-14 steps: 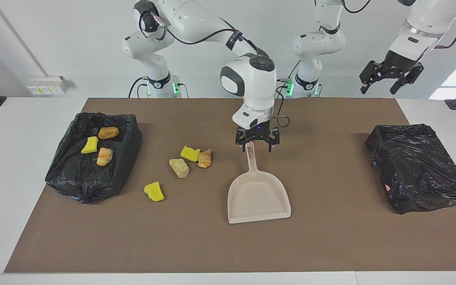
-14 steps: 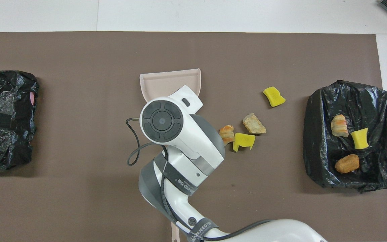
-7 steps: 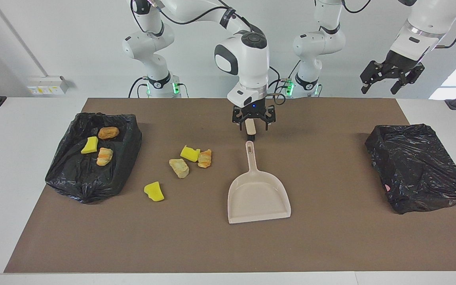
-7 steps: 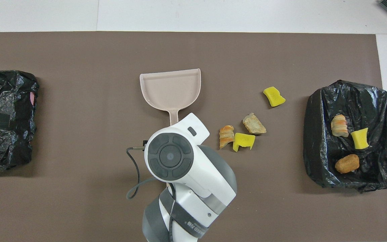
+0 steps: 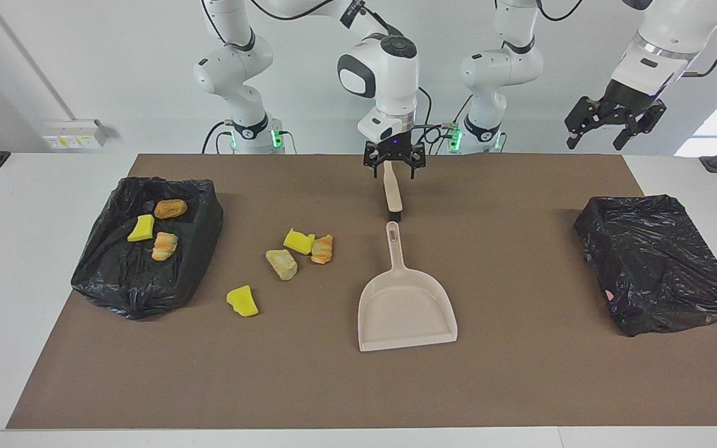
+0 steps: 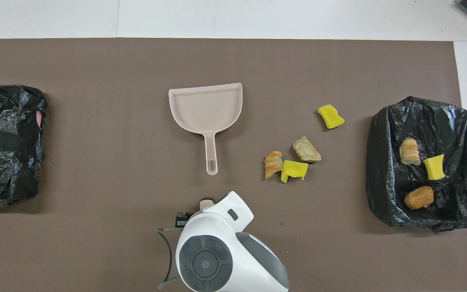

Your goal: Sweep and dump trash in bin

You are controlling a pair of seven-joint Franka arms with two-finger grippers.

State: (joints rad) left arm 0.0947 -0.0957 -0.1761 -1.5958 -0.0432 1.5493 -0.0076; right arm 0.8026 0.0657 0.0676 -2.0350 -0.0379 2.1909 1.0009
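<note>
Several pieces of trash lie on the brown mat: a yellow chunk (image 5: 242,301) (image 6: 330,117), a tan lump (image 5: 281,264) (image 6: 306,149), a second yellow chunk (image 5: 299,241) and an orange lump (image 5: 322,249). Three more sit in the black-lined bin (image 5: 116,280) (image 6: 379,162) toward the right arm's end. A beige dustpan (image 5: 405,305) (image 6: 207,107) lies mid-mat. Nearer the robots than its handle lies a beige brush (image 5: 392,198). My right gripper (image 5: 394,169) hangs open over the brush's dustpan-side end. My left gripper (image 5: 607,124) waits open, raised high at the left arm's end.
A second black-lined bin (image 5: 654,261) (image 6: 6,142) stands toward the left arm's end, with only a small pink speck showing in it. In the overhead view the right arm's wrist (image 6: 209,255) covers most of the brush. White table (image 5: 22,249) surrounds the mat.
My right gripper has drawn back from the dustpan's handle toward the robots, uncovering the brush on the mat. Dustpan, trash and left arm have not moved.
</note>
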